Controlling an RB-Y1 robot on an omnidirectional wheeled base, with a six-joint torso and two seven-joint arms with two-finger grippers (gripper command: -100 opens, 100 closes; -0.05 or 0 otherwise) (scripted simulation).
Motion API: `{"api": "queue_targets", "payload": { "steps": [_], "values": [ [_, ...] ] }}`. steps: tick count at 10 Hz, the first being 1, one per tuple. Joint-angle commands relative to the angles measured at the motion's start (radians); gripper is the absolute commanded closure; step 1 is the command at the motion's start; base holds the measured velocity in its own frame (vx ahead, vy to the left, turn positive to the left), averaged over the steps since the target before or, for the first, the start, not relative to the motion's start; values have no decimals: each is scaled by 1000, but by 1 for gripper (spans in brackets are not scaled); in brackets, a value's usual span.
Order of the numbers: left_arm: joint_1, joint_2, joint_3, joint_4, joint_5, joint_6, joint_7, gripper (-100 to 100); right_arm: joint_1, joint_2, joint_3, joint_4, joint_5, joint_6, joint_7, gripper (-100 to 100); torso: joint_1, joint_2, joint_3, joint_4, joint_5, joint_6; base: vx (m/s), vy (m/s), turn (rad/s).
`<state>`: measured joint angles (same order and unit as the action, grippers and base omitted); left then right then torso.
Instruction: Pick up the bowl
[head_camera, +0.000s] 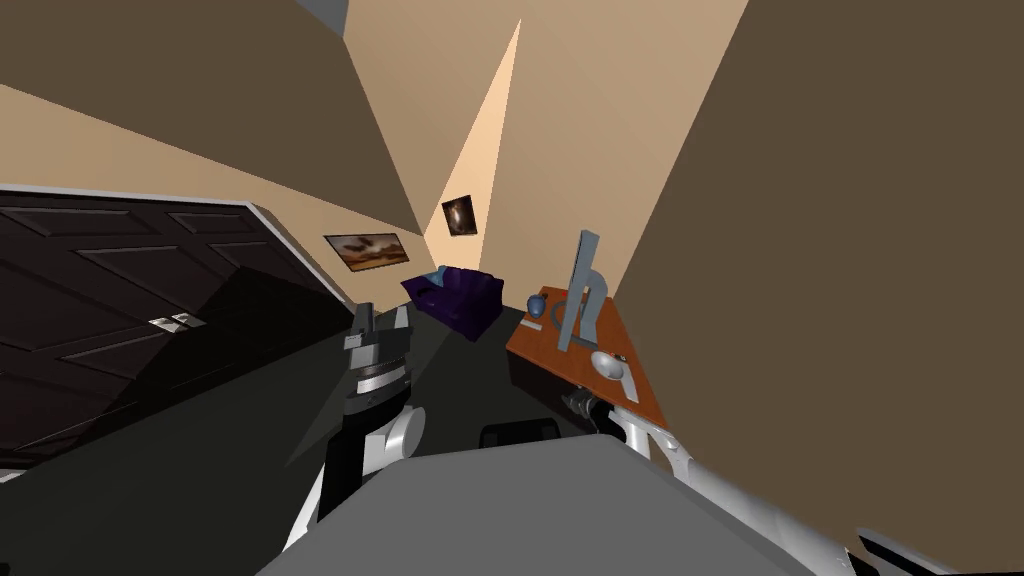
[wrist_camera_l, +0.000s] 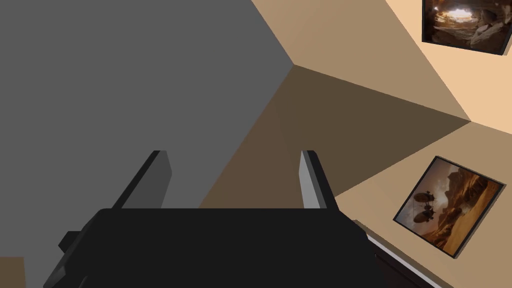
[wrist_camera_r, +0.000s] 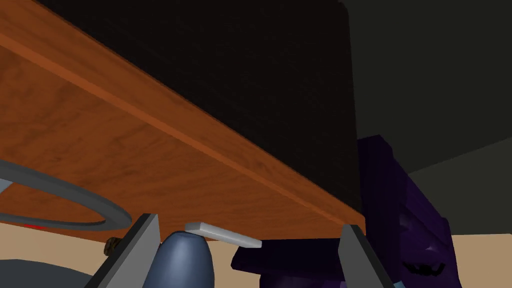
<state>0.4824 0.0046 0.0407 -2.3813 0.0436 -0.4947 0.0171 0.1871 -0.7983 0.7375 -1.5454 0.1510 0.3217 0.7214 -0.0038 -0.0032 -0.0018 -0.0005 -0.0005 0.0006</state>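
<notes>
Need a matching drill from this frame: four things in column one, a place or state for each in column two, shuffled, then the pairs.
Column one:
1. light grey bowl
2. round blue vase
3. dark purple sofa
4. left gripper

Column two:
A. raised, fingers open, holding nothing
B. at the near end of the orange-brown wooden table
C. on the floor by the far wall
D. at the far end of that table

Pairs: 1-B, 2-D, 3-C, 4-A
</notes>
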Motion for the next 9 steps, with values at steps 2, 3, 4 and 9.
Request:
{"api": "queue_targets", "payload": {
  "steps": [2,3,4,9],
  "values": [
    [0,0,0,0,0,0,0,0,-11,-46,31,23,8,61,55,-100,0,1,0,0,0,1,35,-34,101],
    [0,0,0,0,0,0,0,0,-24,-72,50,46,9,89,84,-100,1,1,0,0,0,0,41,-39,249],
    [0,0,0,0,0,0,0,0,-37,-96,68,66,10,115,112,-100,1,0,0,0,0,0,36,-58,220],
    [0,0,0,0,0,0,0,0,-83,-191,138,146,2,210,224,-100,-1,1,1,0,0,1,27,-65,172]
  ]
}}
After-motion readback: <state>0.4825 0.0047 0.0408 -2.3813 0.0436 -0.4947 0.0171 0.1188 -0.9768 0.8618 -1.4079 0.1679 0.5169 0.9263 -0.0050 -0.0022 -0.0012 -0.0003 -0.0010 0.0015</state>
